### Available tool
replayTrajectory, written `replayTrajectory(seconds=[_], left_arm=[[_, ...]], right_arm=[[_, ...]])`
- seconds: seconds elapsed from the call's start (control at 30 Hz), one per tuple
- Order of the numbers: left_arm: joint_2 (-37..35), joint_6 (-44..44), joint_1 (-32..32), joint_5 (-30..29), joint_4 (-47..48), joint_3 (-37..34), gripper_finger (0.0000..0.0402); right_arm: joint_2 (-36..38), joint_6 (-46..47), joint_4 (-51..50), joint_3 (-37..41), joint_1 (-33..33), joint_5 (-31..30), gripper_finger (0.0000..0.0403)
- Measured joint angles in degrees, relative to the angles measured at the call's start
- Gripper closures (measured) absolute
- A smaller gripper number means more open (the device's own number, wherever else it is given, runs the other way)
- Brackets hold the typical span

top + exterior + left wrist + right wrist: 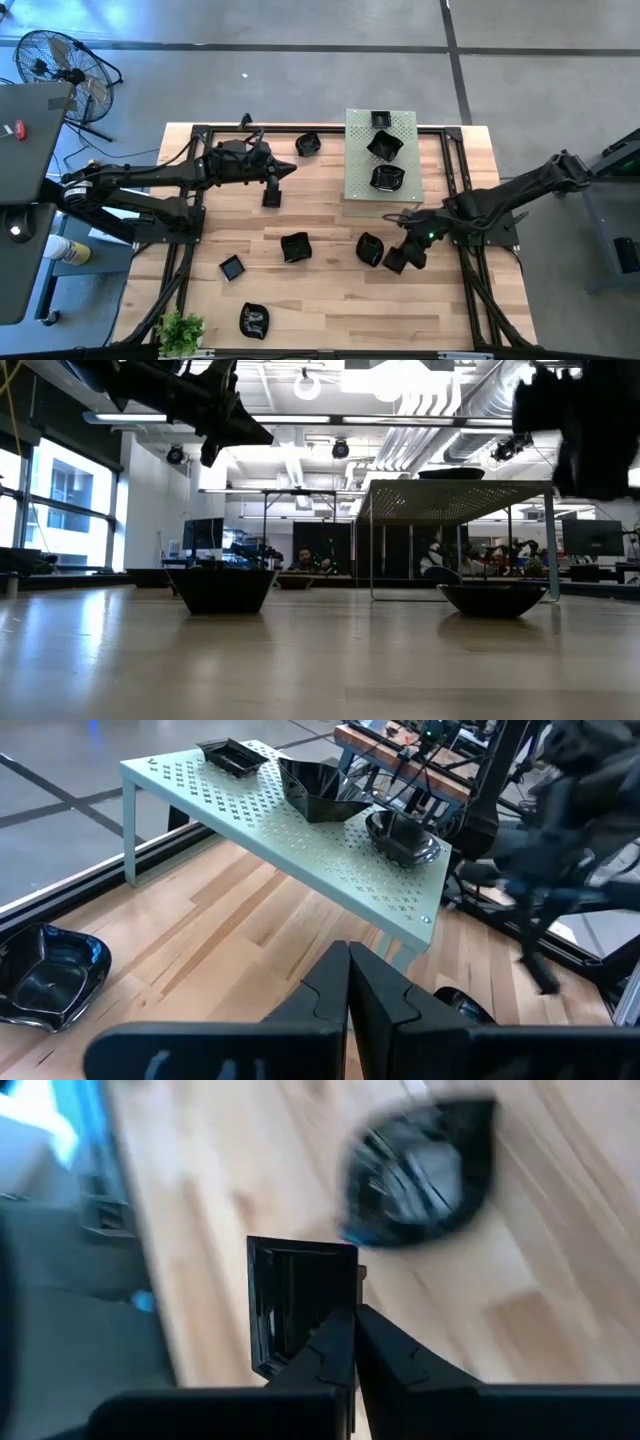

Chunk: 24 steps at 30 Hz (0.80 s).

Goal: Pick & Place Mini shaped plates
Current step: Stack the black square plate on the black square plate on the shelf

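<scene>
Wooden table (330, 300) beneath right gripper (398, 262), clamped on square plate (300, 1305).

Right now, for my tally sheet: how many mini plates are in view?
9 plates. Three sit on the green board, one lies left of it, four lie loose on the wood, and one is in the right claw. The arms may hide others.

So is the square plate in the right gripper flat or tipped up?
Tipped up. The right gripper is shut on the square plate's rim, so it stands on edge above the table.
</scene>
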<state>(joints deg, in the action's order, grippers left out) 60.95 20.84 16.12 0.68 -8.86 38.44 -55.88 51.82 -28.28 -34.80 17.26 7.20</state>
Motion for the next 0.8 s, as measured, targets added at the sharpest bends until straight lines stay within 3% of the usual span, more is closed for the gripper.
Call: replayTrajectory(seconds=[0.1,0.23,0.37,0.6,0.8], left_arm=[[0.00,0.00,0.00,-0.01,-0.02,0.00,0.0401],[0.00,0.00,0.00,-0.17,-0.20,0.00,0.0401],[0.00,-0.02,0.00,-0.17,-0.68,0.00,0.0401],[0.00,-1.07,0.00,-0.40,-0.74,0.00,0.0401],[0.00,-1.09,0.00,-1.26,-0.58,0.00,0.0401]], right_arm=[[0.13,0.64,-0.25,-6.24,-0.64,-1.20,0.0398],[0.13,-3.62,-1.00,-15.25,-2.89,-7.89,0.0399],[0.13,-6.30,-5.07,-23.75,-9.61,-12.40,0.0400],[-0.71,-7.31,-12.44,-33.56,-31.33,-13.08,0.0400],[-5.12,-10.48,-12.19,-33.81,-55.09,-1.92,0.0399]])
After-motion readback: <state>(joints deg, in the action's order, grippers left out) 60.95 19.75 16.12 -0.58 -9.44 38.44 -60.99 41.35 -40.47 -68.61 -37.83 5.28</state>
